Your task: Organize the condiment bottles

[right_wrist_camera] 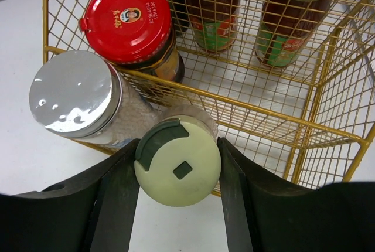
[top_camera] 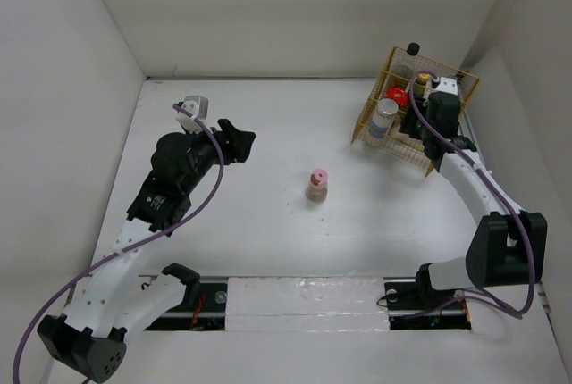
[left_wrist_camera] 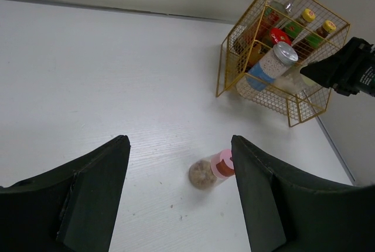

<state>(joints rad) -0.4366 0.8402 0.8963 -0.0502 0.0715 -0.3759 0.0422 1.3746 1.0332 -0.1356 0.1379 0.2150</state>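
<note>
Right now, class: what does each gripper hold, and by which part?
The right gripper holds the cream-lidded bottle, clamped at its top on either side of the lid. The left gripper is open and holds nothing.

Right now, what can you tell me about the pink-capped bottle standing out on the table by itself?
The pink-capped bottle is small, with a round pink cap over a clear-looking body holding beige-brown contents. It stands upright on the white table, roughly mid-table, well apart from the yellow wire basket at the far right. Only the table touches it; the left gripper, open, frames it in its wrist view without contact.
</note>
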